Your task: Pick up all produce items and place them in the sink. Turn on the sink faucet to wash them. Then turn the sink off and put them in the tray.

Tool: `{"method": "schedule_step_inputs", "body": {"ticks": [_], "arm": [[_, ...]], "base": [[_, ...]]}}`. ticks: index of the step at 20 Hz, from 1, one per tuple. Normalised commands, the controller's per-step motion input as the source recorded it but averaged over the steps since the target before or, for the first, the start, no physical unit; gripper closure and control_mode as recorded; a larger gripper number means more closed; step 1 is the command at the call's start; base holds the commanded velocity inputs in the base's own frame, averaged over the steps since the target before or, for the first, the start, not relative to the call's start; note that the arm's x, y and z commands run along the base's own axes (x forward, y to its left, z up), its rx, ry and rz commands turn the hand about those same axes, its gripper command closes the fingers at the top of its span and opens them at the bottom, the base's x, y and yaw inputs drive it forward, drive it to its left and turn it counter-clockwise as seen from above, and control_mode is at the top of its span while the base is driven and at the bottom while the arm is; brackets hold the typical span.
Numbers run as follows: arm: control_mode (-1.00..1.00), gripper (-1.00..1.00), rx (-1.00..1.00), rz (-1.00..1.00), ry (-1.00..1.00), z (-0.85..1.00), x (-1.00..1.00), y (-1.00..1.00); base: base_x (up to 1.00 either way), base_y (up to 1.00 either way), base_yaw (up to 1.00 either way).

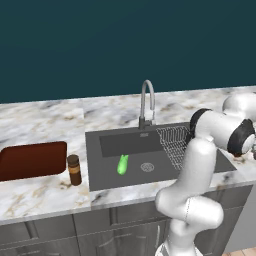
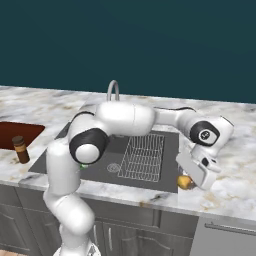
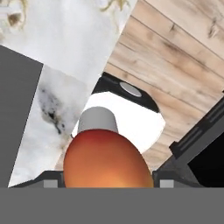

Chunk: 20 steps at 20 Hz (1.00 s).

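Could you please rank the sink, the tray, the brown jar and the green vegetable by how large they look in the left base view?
1. sink, clearly largest
2. tray, partly cut off at the picture's edge
3. brown jar
4. green vegetable

brown jar [image 1: 74,169] upright | on marble counter [image 1: 45,190] | teal wall [image 1: 125,45]

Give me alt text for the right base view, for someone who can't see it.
A white robot arm reaches right across a dark grey sink, its gripper around a small orange-yellow fruit at the marble counter's front edge. A wire rack lies in the basin, the faucet rises behind the arm, and a brown jar stands far left beside a reddish-brown tray.
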Motion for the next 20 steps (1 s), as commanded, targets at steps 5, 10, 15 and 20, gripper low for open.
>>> {"method": "schedule_step_inputs", "body": {"ticks": [5, 10, 15, 20], "arm": [[-1.00, 1.00, 0.00, 0.05, -0.19, 0.31, -0.17, 0.96], [-1.00, 1.00, 0.00, 0.07, -0.21, 0.36, -0.07, 0.90], [-1.00, 1.00, 0.00, 0.10, -0.18, 0.26, -0.03, 0.83], [-1.00, 1.00, -0.01, 0.15, -0.15, 0.13, 0.00, 0.84]], "base": [[0.00, 0.00, 0.00], [0.00, 0.00, 0.00], [0.00, 0.00, 0.00], [0.00, 0.00, 0.00]]}}
